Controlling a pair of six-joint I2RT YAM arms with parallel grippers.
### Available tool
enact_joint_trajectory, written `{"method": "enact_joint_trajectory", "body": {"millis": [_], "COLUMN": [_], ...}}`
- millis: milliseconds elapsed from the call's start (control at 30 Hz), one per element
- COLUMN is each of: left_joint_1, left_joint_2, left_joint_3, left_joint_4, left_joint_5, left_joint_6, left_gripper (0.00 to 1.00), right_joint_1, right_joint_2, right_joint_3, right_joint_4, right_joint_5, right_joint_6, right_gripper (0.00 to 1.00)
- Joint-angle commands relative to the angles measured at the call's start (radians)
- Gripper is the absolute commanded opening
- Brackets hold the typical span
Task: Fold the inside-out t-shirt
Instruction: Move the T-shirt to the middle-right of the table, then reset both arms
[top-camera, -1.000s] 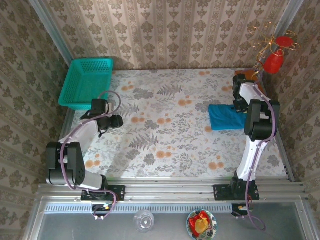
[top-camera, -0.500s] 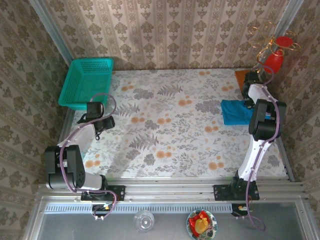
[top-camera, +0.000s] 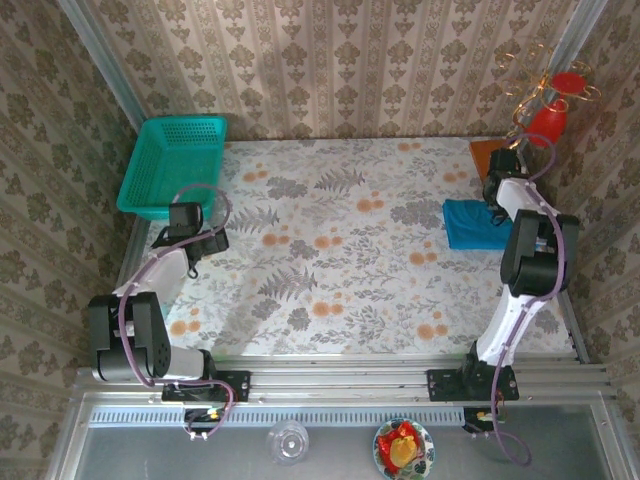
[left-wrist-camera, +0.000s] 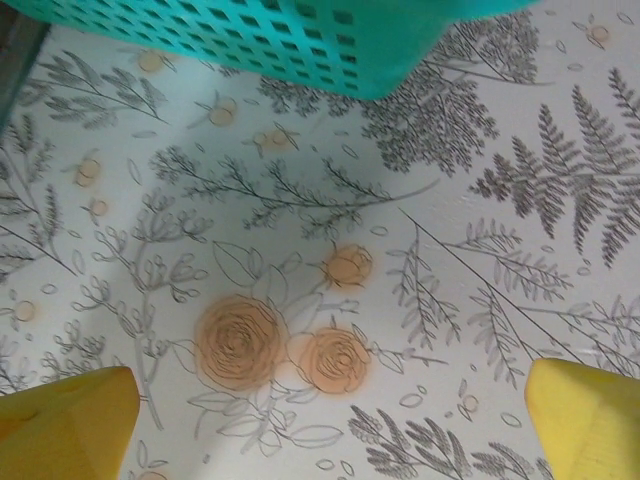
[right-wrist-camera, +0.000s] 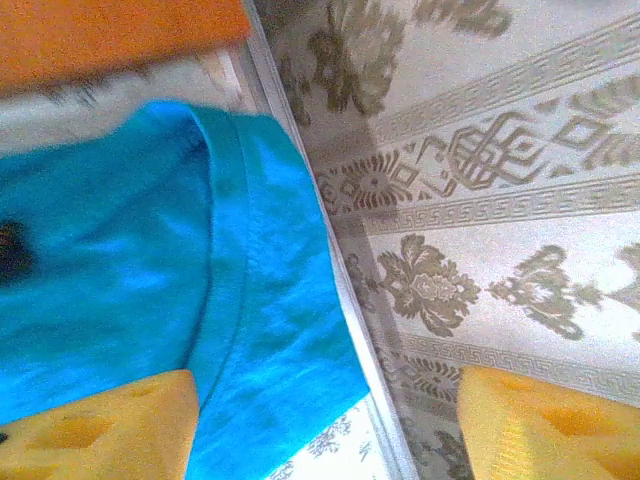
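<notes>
**Top view.** The table (top-camera: 330, 280), covered in a floral print, carries the task's thing at its right side. The t-shirt (top-camera: 472, 224) lies as a compact blue rectangle at 3 o'clock, close to the right rim, with its right part hidden under the right arm. The basket (top-camera: 172, 165) sits at 10 o'clock, at the far left corner. An orange board (top-camera: 484, 155) lies at 2 o'clock, just beyond the t-shirt. A red ornament (top-camera: 552, 118) hangs by the wall at 1 o'clock. On the ledge at 6 o'clock, in front of the arm bases, stand a glass (top-camera: 288, 441) and a plate (top-camera: 404, 446) of food.

**Left wrist view.** The left gripper (left-wrist-camera: 330, 410) hangs over bare table with its jaws spread wide. Its two yellow fingers (left-wrist-camera: 70, 425) sit in the bottom corners, with only printed flowers between them. The basket (left-wrist-camera: 300, 35) crosses at 12 o'clock, apart from the fingers.

**Right wrist view.** The right gripper (right-wrist-camera: 325, 420) hangs over the t-shirt's right edge, jaws spread and pinching nothing. One finger (right-wrist-camera: 100, 425), at 7 o'clock, overlaps the cloth; whether it touches cannot be told. The other, at 5 o'clock, stands against the wall (right-wrist-camera: 480, 200) beyond the table's metal rim. The t-shirt (right-wrist-camera: 120, 260) covers the left half, with a stitched hem band running from 12 toward 6 o'clock. The orange board (right-wrist-camera: 110, 30) shows at 11 o'clock.
</notes>
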Motion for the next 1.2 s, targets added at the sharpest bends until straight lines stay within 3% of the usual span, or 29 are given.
{"method": "enact_joint_trajectory", "body": {"millis": [0,33,67,100,267,433,567,700,767,933,1033,1167], "left_joint_1": [0.007,0.006,0.007,0.006,0.013,0.027,0.044,0.052,0.055,0.041,0.008,0.006], "left_joint_2": [-0.014,-0.015,-0.019,-0.025,-0.071,-0.084,-0.023,0.111,0.195,0.176,0.18,0.18], "left_joint_3": [-0.01,-0.019,-0.027,-0.042,-0.143,-0.298,-0.39,-0.413,-0.43,-0.379,-0.372,-0.37], "left_joint_4": [0.076,0.103,0.123,0.15,0.34,0.705,0.98,1.128,1.251,1.112,1.105,1.103], "left_joint_5": [-0.067,-0.074,-0.088,-0.093,-0.028,0.146,0.222,0.274,0.303,0.32,0.256,0.251], "left_joint_6": [0.057,0.07,0.076,0.091,0.164,0.209,0.215,0.218,0.224,0.255,0.275,0.277], "left_gripper": [1.0,1.0,1.0,1.0,1.0,1.0,1.0,1.0,1.0,1.0,1.0,1.0], "right_joint_1": [0.04,0.053,0.062,0.072,0.115,0.119,0.185,0.224,0.236,0.236,0.237,0.241], "right_joint_2": [-0.112,-0.142,-0.169,-0.203,-0.367,-0.392,-0.37,-0.364,-0.364,-0.314,-0.323,-0.333], "right_joint_3": [-0.034,-0.068,-0.106,-0.156,-0.476,-0.729,-0.787,-0.887,-0.903,-1.002,-0.991,-0.99], "right_joint_4": [-0.023,-0.02,-0.001,0.038,0.41,0.831,0.947,1.152,1.175,1.413,1.373,1.356], "right_joint_5": [-0.151,-0.203,-0.256,-0.322,-0.513,-0.667,-0.611,-0.579,-0.578,-0.61,-0.606,-0.603], "right_joint_6": [0.156,0.177,0.192,0.196,0.196,0.27,0.2,0.142,0.127,0.114,0.113,0.112], "right_gripper": [0.76,0.83,0.97,1.0,1.0,1.0,1.0,1.0,1.0,1.0,1.0,1.0]}}
